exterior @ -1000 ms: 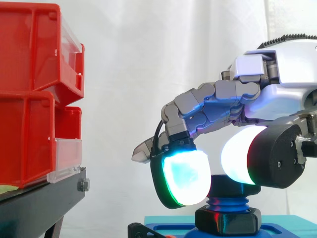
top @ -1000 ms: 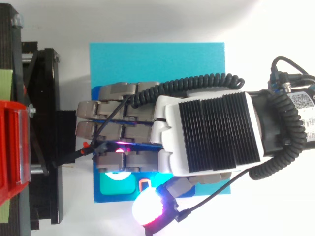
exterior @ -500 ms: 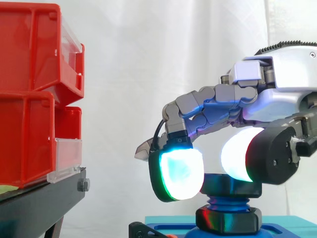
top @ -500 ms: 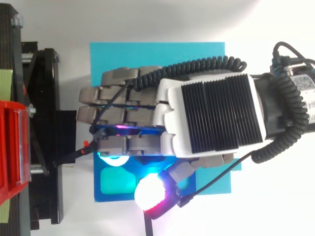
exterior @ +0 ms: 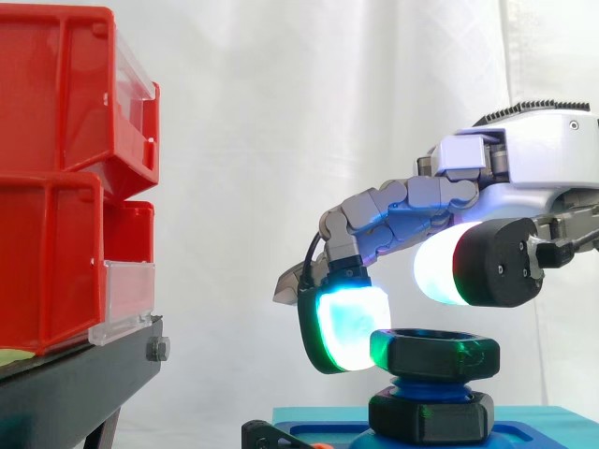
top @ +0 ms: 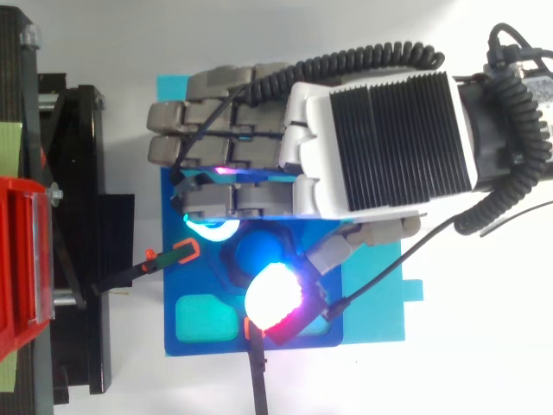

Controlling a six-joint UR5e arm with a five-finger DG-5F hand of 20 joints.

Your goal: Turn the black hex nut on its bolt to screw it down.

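Hand: one hand is hanging over the bolt; it is not gripping anything.
Nuts: you are seeing two, an upper black hex nut sitting on the thread and a lower black hex nut beneath it.
Bolt: one blue bolt, standing upright.
Bins: two red bins, stacked on a black stand.
Surface: a blue fixture is lying on a cyan mat.
Room: a white curtain is hanging behind.

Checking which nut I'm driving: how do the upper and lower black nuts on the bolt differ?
The upper nut sits high on the blue bolt's thread; the lower nut rests down at the blue base. The hand is beside the upper nut, above the lower one. Both are black hex nuts, lying level.
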